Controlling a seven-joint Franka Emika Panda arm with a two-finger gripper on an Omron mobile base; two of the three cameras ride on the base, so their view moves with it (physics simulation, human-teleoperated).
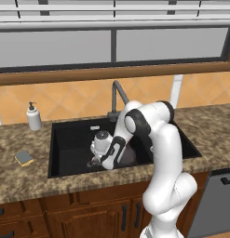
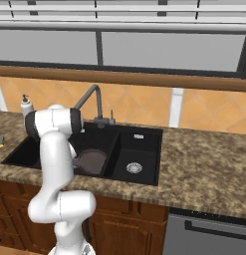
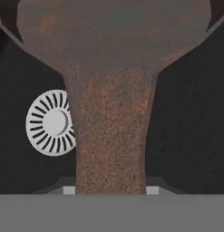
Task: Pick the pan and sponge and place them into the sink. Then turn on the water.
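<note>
Gripper (image 1: 95, 160) reaches down into the large basin of the sink (image 1: 70, 139), jaws closed on the handle of the pan (image 3: 111, 131), whose brown bowl (image 2: 90, 162) sits low in the basin beside the silver drain (image 3: 50, 122). Sponge (image 1: 24, 158) lies on the counter (image 1: 18, 179), left of the sink, near the soap dispenser (image 1: 33, 116).

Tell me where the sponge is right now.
The sponge lies on the counter left of the sink, in front of the soap dispenser, in the left base view.
</note>
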